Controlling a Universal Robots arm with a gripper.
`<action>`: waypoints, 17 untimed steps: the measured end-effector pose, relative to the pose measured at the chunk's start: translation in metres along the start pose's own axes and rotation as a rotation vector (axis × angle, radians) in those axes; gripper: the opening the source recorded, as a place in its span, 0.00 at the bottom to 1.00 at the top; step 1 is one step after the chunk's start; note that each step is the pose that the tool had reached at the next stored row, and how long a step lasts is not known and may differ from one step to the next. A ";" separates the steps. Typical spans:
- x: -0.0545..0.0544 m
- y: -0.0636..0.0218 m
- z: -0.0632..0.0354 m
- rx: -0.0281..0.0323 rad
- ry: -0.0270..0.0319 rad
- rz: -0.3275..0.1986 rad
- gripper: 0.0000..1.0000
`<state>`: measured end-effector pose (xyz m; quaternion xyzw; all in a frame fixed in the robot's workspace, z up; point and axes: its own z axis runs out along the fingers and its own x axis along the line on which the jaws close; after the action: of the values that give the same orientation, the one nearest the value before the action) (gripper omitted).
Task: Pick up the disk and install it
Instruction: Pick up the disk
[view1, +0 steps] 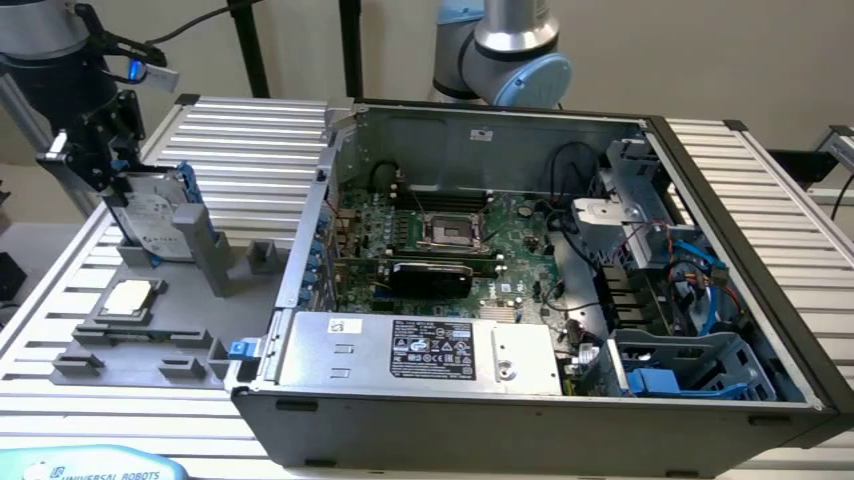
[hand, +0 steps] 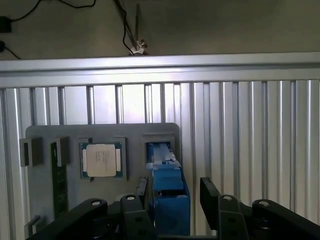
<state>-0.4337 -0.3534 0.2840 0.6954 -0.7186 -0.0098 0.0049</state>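
Disk (view1: 150, 208), a flat silver-grey metal hard drive with blue plastic rails along its edges, stands on edge at the exterior view's left, slotted upright into a grey moulded plastic fixture (view1: 187, 300) on the ribbed aluminium table (view1: 247, 130). The black two-fingered gripper (view1: 124, 172) hangs directly over it. In the wrist view the gripper (hand: 175, 196) is spread most of the way, with the disk's (hand: 167, 200) blue top edge running between the fingers. The fingers (hand: 210, 192) straddle the thin dimension and hold nothing; one seems just beside the blue rail, the other apart from it, though I cannot tell whether either touches. So the disk lies straight below the jaws, its broad faces turned toward the pads.

Just in front of it on the fixture lies a small square silver CPU chip (view1: 127, 297). To the right sits the open grey steel computer case (view1: 534, 412), with a silver box bearing a black label (view1: 420, 350) at its front and a blue plastic drive cage (view1: 681, 365) at its near right corner.

The disk's foot is hidden in the fixture's slot, and its white label cannot be read.
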 end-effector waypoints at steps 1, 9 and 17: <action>0.000 0.0000 0.0000 0.0001 0.0000 -0.001 0.54; 0.002 0.0000 0.0000 0.0013 0.0000 -0.001 0.54; 0.002 0.0000 0.0000 0.0024 0.0000 -0.002 0.45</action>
<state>-0.4337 -0.3551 0.2840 0.6959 -0.7181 -0.0089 0.0040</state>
